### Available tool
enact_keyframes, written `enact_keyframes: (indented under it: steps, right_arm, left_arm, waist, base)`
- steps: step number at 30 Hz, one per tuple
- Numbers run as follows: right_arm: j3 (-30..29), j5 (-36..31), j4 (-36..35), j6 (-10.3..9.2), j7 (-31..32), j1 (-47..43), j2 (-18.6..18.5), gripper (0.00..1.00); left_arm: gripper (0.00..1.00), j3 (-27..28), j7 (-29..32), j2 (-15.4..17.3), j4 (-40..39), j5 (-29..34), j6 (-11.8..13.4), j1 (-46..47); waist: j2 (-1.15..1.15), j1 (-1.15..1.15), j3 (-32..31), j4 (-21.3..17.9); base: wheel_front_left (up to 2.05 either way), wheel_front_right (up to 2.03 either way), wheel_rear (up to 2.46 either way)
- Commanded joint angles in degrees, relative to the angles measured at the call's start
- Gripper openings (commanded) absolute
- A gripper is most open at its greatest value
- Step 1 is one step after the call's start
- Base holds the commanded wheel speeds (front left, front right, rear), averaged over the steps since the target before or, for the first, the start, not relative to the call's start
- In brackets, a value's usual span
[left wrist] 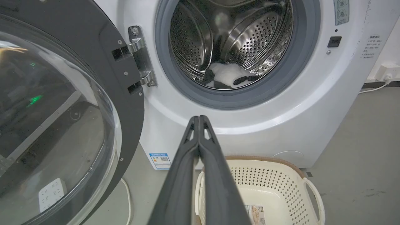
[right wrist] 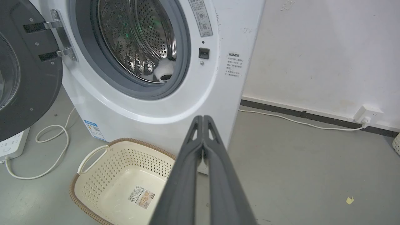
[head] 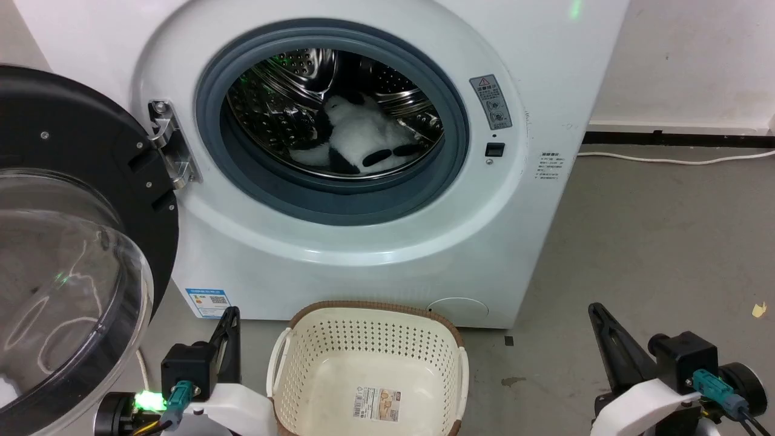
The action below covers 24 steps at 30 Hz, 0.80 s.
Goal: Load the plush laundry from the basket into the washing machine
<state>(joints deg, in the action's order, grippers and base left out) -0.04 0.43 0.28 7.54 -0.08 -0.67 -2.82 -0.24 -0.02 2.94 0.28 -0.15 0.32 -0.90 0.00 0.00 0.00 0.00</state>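
Note:
The penguin soft toy (head: pixel 363 136) lies on the steel drum floor inside the white washing machine (head: pixel 363 242), black feet toward the opening; the left wrist view shows the toy (left wrist: pixel 226 73) too. The cream basket (head: pixel 303 363) stands on the floor in front of the washer, holding nothing but its floor label. My left gripper (head: pixel 232 312) is at the lower left beside the basket, fingers pressed together and empty, as its tips (left wrist: pixel 199 117) show. My right gripper (head: pixel 596 307) is at the lower right, shut and empty, its tips (right wrist: pixel 203 116) touching.
The washer's black-rimmed domed door (head: pixel 66 272) swings wide open at the left, close to my left arm. A white cable (head: pixel 666 160) runs along the wall base on the right. A power strip (right wrist: pixel 12 145) and looped cord lie left of the washer. Grey floor spreads right.

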Motion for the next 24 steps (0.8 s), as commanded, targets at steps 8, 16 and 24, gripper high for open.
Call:
enact_keyframes:
  steps: [8, 16, 24]
  right_arm:
    - [0.04, -0.43, -0.28, -0.05, 0.08, 0.67, -0.06, 0.00]
    - [0.04, -0.43, -0.28, -0.05, 0.08, 0.67, -0.06, 0.00]
    - [0.04, -0.43, -0.28, -0.05, 0.08, 0.67, -0.06, 0.00]
  left_arm:
    - [0.00, 0.24, 0.02, -0.06, -0.28, 0.15, -0.32, 0.90]
    - [0.00, 0.24, 0.02, -0.06, -0.28, 0.15, -0.32, 0.90]
    - [0.00, 0.24, 0.02, -0.06, -0.28, 0.15, -0.32, 0.90]
  waist:
    - [0.00, 0.00, 0.00, 0.00]
    - [0.00, 0.00, 0.00, 0.00]
    - [0.00, 0.00, 0.00, 0.00]
  base:
    - [0.00, 0.00, 0.00]
    - [0.00, 0.00, 0.00]
    - [0.00, 0.00, 0.00]
